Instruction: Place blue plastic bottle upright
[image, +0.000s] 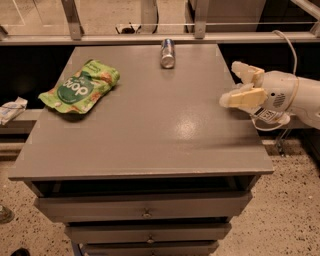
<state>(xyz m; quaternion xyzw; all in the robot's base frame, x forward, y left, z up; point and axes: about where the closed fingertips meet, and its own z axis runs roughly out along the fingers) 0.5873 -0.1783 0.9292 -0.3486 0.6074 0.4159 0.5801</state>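
My gripper (241, 88) is at the right edge of the grey table (150, 130), level with its middle, on a white arm that reaches in from the right. Of the blue plastic bottle I see the label and one end below the gripper, at the table's right edge. The rest of it is hidden by the gripper.
A small silver-blue can (167, 53) lies on its side at the table's far edge. A green snack pouch (80, 89) lies at the far left. Drawers (145, 207) sit under the tabletop. A cable (287, 47) hangs behind the arm.
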